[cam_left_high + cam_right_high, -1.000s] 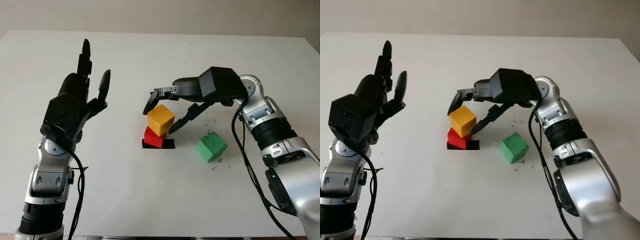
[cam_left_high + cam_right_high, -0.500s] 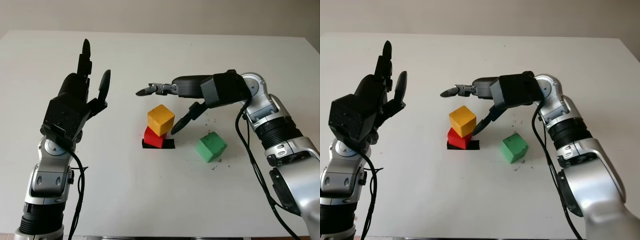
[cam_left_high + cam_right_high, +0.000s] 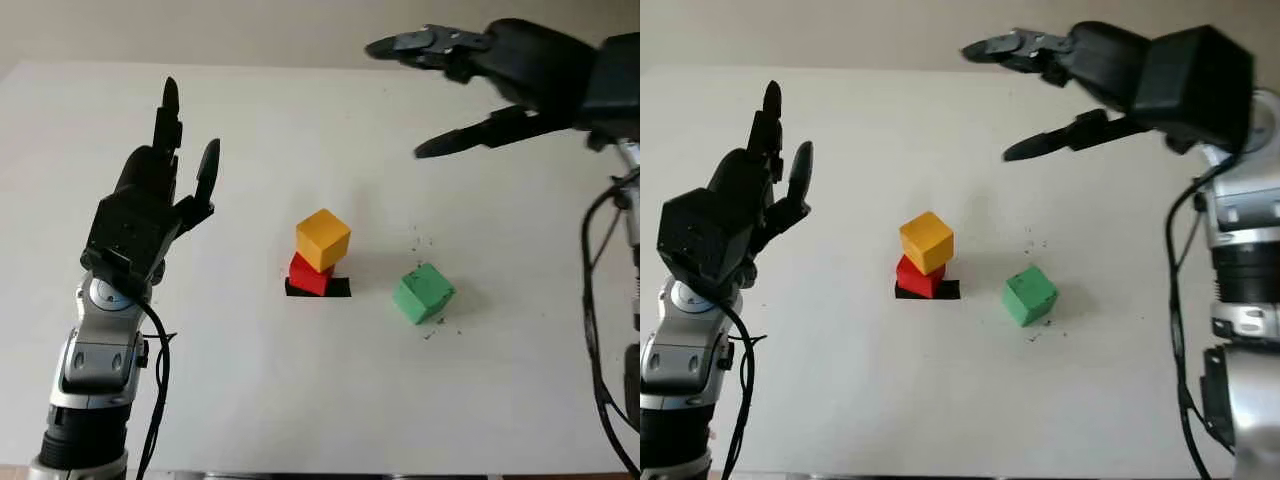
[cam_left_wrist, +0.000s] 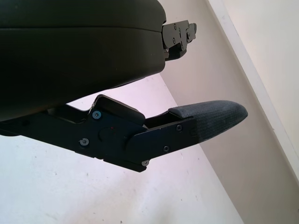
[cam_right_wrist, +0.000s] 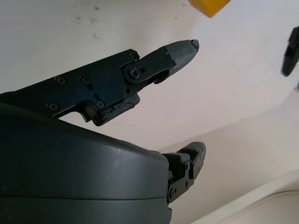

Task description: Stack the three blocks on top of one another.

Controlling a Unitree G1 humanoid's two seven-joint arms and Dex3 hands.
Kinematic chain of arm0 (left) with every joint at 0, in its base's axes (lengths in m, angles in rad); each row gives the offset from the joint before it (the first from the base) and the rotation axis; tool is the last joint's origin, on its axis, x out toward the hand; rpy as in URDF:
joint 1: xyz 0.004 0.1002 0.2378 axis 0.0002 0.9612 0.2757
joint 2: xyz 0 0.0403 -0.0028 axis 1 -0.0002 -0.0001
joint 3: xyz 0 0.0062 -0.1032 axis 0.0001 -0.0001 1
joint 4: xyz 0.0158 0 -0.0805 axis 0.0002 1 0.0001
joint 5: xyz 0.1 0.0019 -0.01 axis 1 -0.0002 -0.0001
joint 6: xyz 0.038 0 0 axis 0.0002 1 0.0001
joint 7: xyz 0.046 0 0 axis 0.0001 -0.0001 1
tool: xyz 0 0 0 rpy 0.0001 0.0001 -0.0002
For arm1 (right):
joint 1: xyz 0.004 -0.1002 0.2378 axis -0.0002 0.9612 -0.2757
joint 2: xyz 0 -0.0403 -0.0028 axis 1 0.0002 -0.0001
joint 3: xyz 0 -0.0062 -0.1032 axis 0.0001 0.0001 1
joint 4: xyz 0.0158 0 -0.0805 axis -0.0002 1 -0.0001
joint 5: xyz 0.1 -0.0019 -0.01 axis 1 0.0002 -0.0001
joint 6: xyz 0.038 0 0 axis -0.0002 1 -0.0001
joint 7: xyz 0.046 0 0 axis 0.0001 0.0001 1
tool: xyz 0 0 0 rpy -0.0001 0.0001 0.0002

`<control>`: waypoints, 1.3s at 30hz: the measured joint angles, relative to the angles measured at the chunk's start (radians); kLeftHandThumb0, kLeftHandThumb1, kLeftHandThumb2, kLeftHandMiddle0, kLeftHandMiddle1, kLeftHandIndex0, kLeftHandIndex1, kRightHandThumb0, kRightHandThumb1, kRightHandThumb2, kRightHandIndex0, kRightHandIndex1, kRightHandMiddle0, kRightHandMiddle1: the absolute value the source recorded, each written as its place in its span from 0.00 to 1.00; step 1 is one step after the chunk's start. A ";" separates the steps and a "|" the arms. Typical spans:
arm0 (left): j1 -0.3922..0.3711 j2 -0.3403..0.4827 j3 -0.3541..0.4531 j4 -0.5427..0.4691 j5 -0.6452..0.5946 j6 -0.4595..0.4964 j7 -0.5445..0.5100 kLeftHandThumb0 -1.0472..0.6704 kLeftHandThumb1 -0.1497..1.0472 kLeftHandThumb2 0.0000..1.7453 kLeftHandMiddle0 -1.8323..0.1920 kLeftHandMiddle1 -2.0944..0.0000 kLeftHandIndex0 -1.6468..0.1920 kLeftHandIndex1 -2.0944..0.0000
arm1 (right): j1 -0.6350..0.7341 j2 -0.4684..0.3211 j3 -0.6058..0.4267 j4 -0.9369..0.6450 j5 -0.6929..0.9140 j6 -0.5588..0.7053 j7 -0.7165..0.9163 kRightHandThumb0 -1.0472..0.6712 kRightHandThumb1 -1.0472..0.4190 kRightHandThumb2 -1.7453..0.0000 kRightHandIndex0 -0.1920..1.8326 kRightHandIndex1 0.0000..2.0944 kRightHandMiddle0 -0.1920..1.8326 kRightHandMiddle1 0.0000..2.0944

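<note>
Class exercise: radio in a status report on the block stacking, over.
Right robot hand open, raised high. Left robot hand open, parked left. Yellow block on red block; green block unstacked. Nothing obstructing.

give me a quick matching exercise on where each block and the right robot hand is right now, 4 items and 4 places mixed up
Things:
1. yellow block
2. red block
3. green block
4. right robot hand

Places:
A. alone on the table, to the right of the stack
B. raised high over the far right of the table, open, holding nothing
C. on top of another block, turned a little askew
D. at the bottom of the stack, on a black marker patch

Pairs: 1-C, 2-D, 3-A, 4-B
</note>
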 measured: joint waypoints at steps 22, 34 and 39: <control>0.010 -0.006 0.003 -0.002 -0.016 -0.006 0.010 0.13 1.00 0.42 1.00 1.00 1.00 1.00 | 0.539 -0.152 -0.125 -0.625 -0.181 0.041 -0.096 0.27 0.04 0.96 0.17 0.02 0.24 0.03; 0.010 -0.006 0.003 -0.003 -0.027 -0.005 0.008 0.14 1.00 0.42 1.00 1.00 1.00 1.00 | 0.644 -0.150 -0.049 -0.543 -0.326 -0.242 -0.201 0.29 0.09 0.98 0.13 0.02 0.24 0.03; 0.011 -0.005 0.003 -0.008 -0.027 -0.004 0.006 0.14 1.00 0.42 1.00 1.00 1.00 1.00 | 0.647 -0.146 0.005 -0.471 -0.370 -0.335 -0.240 0.29 0.08 0.97 0.13 0.02 0.25 0.03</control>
